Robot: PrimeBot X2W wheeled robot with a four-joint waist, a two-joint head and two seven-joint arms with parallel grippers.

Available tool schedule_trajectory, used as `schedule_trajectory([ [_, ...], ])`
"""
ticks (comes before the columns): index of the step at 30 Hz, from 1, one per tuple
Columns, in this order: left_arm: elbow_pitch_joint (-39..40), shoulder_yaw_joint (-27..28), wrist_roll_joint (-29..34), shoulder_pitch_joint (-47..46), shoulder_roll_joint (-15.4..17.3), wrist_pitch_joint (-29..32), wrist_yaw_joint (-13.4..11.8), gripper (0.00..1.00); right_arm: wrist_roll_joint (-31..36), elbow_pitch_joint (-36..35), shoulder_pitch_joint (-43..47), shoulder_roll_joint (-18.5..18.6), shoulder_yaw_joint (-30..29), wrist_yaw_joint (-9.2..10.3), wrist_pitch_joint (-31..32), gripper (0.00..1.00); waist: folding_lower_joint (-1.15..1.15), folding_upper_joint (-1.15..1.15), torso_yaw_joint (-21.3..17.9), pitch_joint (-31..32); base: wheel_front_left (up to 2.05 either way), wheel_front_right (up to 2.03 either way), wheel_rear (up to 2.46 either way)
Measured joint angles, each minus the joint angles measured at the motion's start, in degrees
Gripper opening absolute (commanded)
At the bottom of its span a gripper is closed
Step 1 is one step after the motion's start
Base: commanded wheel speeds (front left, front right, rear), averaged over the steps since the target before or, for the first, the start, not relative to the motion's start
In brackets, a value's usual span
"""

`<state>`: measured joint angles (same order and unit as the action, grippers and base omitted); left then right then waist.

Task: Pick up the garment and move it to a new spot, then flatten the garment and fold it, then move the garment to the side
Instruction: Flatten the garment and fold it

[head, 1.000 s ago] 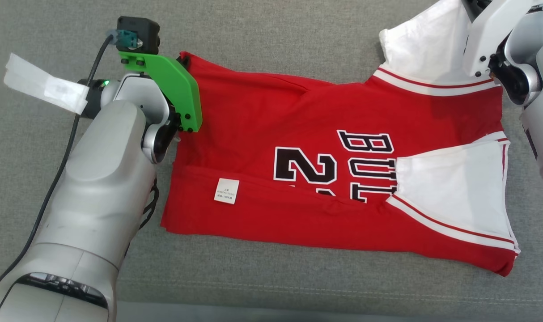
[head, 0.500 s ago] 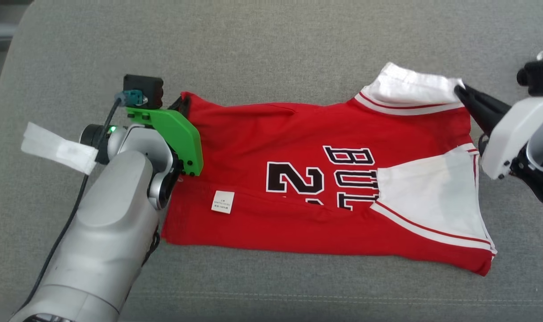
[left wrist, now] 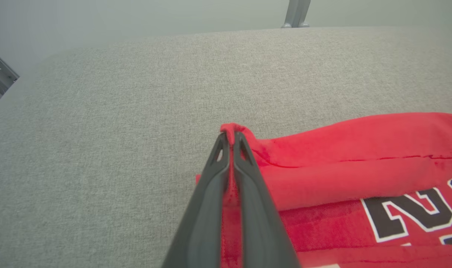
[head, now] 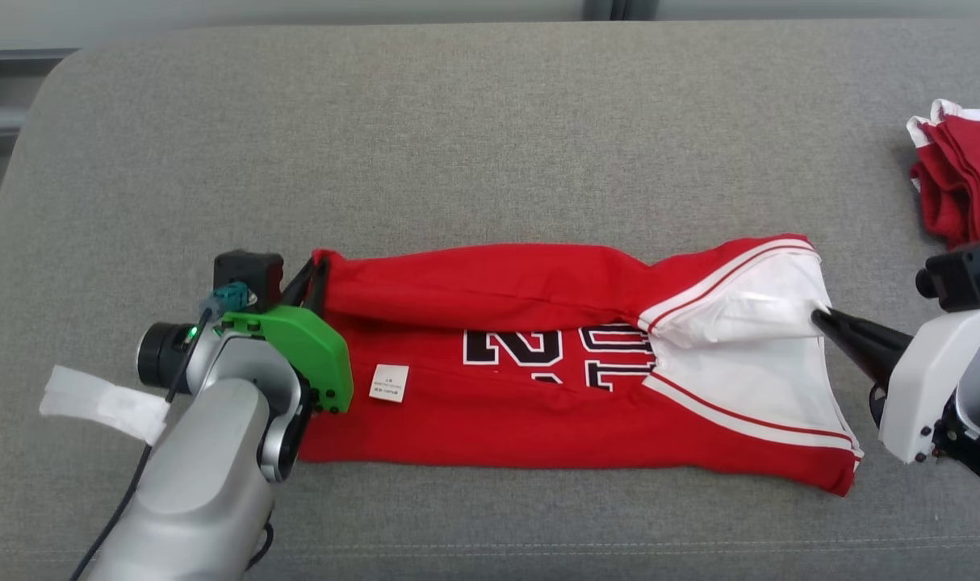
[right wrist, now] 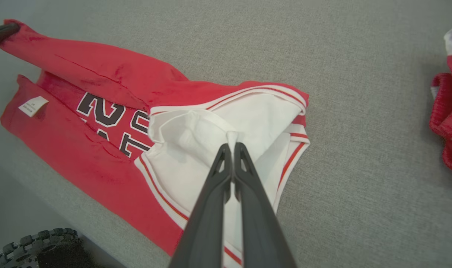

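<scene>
Red cloth with black and white lettering, the shirt (head: 538, 420) lies stretched left to right across the middle of the grey tabletop (head: 458, 145), with its hem end toward the robot's left and its white sleeve end toward the right. Its long axis runs straight between the two arms. The far long edge is raised off the tabletop and curls over toward the robot, covering the top of the lettering. The near edge lies flat, with a small white label (head: 388, 382) on it.

The left hand (head: 319, 262) is closed tight on the far hem corner, and red cloth shows pinched between its fingertips (left wrist: 226, 149) in the left wrist view. The right hand (head: 817, 315) is likewise clamped shut, on a peak of white sleeve fabric (right wrist: 231, 136). Each arm has the end nearer to it.

The fold looks about half made. The flat near edge lies toward the robot from both hands, so the next move probably calls for both to pull back together, across the long axis, keeping the lifted edge taut and level.

A pile of red clothes (head: 962, 177) sits well apart at the far right.
</scene>
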<state>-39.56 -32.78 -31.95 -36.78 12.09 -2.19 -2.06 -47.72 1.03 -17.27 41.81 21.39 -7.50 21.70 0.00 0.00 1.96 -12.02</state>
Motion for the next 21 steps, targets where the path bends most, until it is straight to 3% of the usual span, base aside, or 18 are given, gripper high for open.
schedule_trajectory([
  [18, -1.77, 0.44, -3.45, 7.91, 0.05, 2.22, -2.44, 0.0, 0.12, -3.01, 10.16, -2.79, -2.65, 0.01, 6.79, 0.0, 0.0, 0.0, -1.26, 4.84, 0.0, 0.0, 0.0],
  [19, -2.08, 0.51, -3.87, 8.16, -0.02, 2.92, -2.59, 0.08, 0.13, -2.96, 10.32, -3.05, -2.76, 0.0, 7.03, 0.0, 0.0, 0.0, -1.29, 4.97, 0.0, 0.0, 0.0],
  [20, -2.24, 0.54, -4.0, 8.49, -0.12, 3.26, -2.99, 0.32, 0.22, -2.89, 10.6, -3.25, -2.86, 0.0, 7.12, 0.18, 0.0, 0.0, -1.31, 5.11, 0.0, 0.0, 0.0],
  [21, -2.4, 0.73, -4.3, 8.86, -0.23, 3.55, -3.34, 0.71, 0.41, -2.61, 11.03, -3.53, -3.11, 0.0, 7.34, 0.88, 0.0, 0.0, -1.32, 5.26, 0.0, 0.0, 0.0],
])
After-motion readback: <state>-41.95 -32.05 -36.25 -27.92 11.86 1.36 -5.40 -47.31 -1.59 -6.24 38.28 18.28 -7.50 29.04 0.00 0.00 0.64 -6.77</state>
